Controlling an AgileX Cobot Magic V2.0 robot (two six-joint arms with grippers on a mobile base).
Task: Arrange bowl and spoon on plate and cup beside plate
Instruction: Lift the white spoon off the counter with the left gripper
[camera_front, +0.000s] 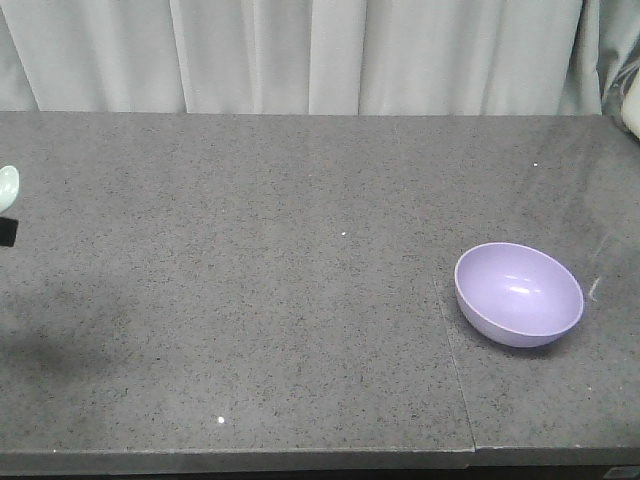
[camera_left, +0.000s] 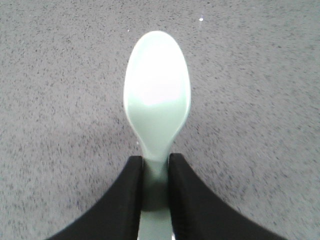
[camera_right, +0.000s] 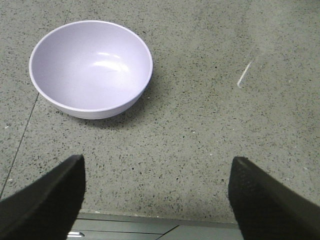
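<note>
One spoon (camera_left: 157, 95) — in left end effector (camera_left: 156, 164)

Front view overlooks the table (camera_front: 300, 330); wrist views look down closely, the right sharing its bowl (camera_front: 519, 294).

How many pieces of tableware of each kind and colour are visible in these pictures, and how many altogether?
purple bowl: 1
mint-green spoon: 1
Total: 2
</note>
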